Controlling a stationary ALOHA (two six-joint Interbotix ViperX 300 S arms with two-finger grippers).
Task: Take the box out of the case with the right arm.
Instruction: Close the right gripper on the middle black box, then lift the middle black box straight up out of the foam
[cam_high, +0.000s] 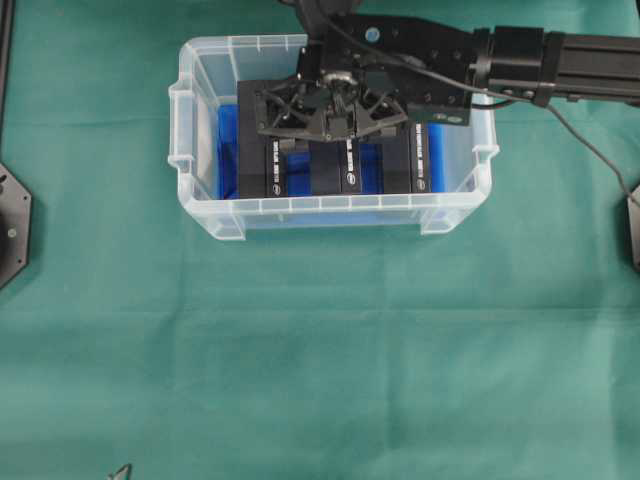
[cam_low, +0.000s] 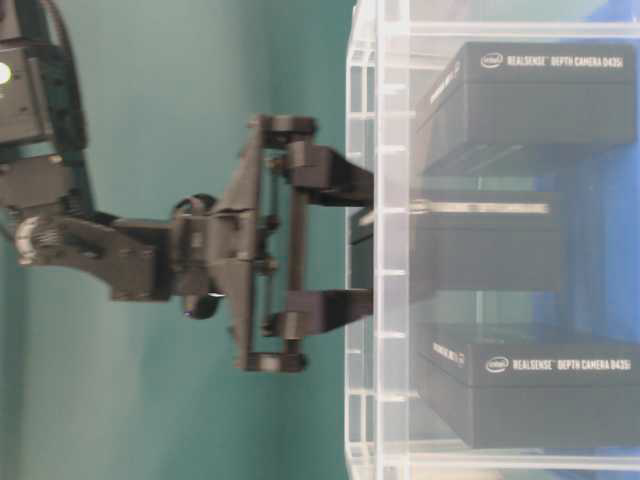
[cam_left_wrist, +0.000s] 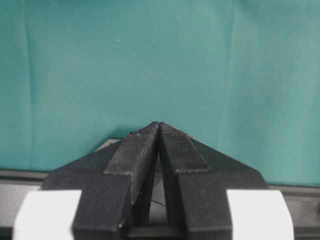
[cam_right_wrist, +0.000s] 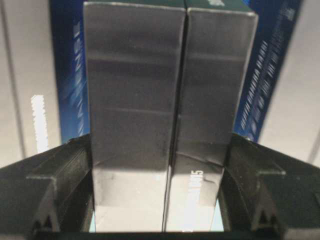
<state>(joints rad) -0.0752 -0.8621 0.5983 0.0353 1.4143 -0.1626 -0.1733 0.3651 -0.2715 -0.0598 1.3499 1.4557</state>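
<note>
Right end effector (cam_high: 330, 118) is down in the case (cam_high: 205, 215), fingers (cam_right_wrist: 60, 185) clamped either side of the middle black box (cam_right_wrist: 170, 110). That box sits in the case between two more black boxes (cam_low: 540, 95), blue liner under them.

Risks as I see them:
- box looks like two halves with a seam; the grip spans both, so one half could slide off during the lift
- neighbours sit close; friction could drag one up
- box could snag the rim and tip the light case

Left end effector (cam_left_wrist: 158, 150) is closed, empty, parked over the table (cam_high: 320, 350).
</note>
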